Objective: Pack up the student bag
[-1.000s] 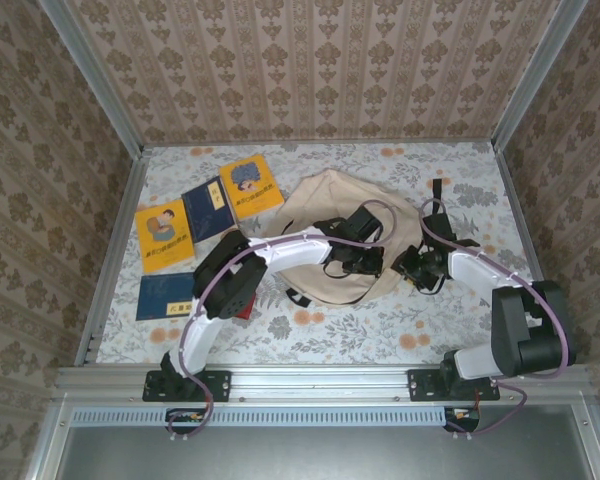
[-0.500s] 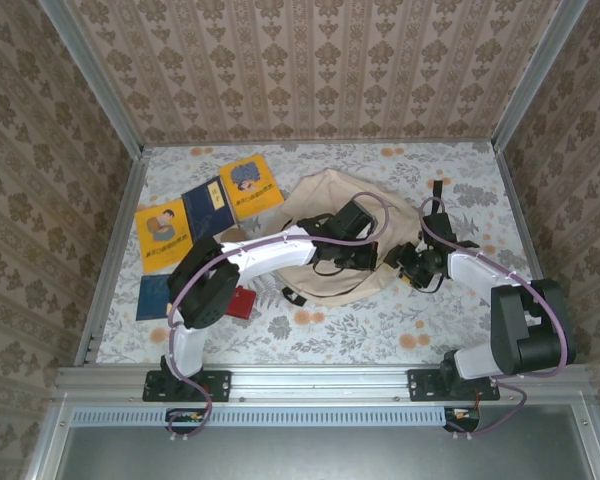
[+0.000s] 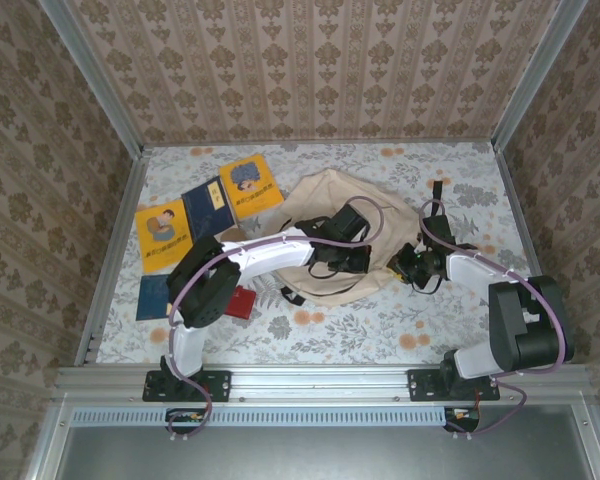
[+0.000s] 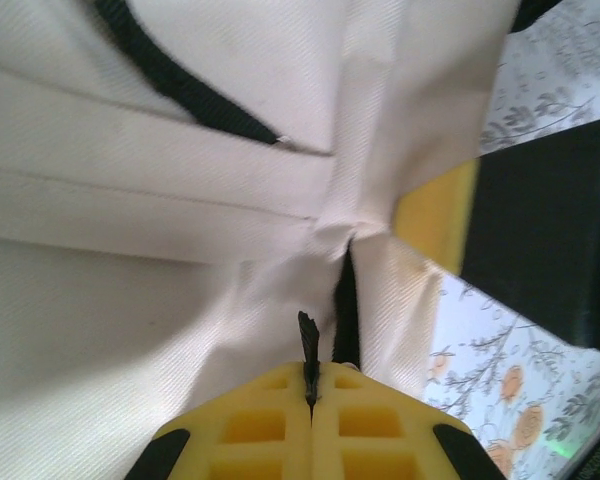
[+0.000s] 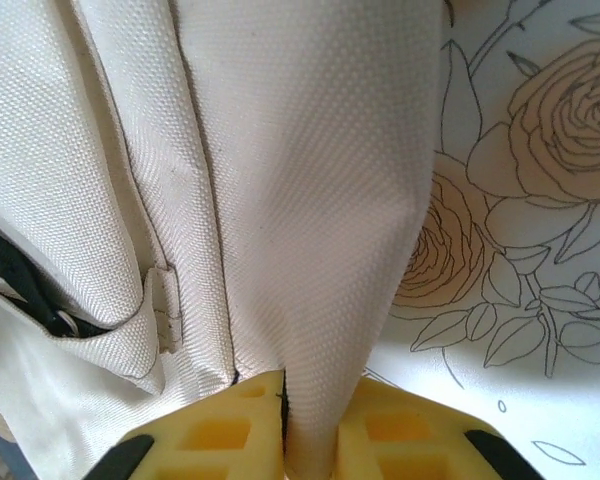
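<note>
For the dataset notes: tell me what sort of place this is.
Likely a staged robot test cell, not a real room: wallpapered panels in an aluminium frame enclose a floral tabletop.

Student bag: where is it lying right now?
In the top view the student bag lies mid-table, right of the books, with the left gripper holding its black zipper pull and right gripper pinching its fabric.

Table [image 3: 380, 330], floral-patterned surface.
- student bag [image 3: 320, 195]: beige, lying flat, centre, toward the right edge.
- yellow book [image 3: 251, 186]: toward the far-left corner.
- dark blue book [image 3: 208, 208]: just beside it, leftward.
- second yellow book [image 3: 162, 233]: near the left edge.
- blue book [image 3: 152, 296]: left edge, nearer.
- small red item [image 3: 241, 302]: near the blue book.
</note>
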